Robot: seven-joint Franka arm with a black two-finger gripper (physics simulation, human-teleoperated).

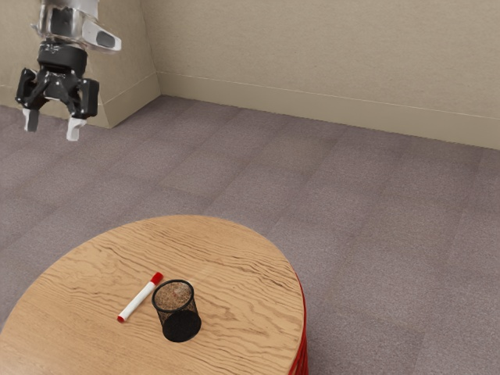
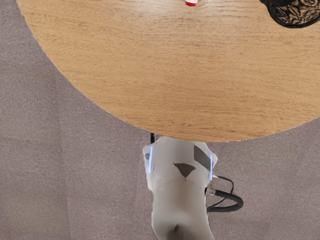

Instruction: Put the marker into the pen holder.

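Marker [image 1: 139, 298] lies on the table [image 1: 242, 273], lower than the claw [image 1: 52, 126] and well apart; claw fingers spread.

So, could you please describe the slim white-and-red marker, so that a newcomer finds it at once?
On the round, light-brown wooden table, find the black mesh cylindrical pen holder. Beside it, toward the exterior view's left, lies the slim marker: white body, red at both ends. Unlike the upright, open-topped pen holder, it lies flat.
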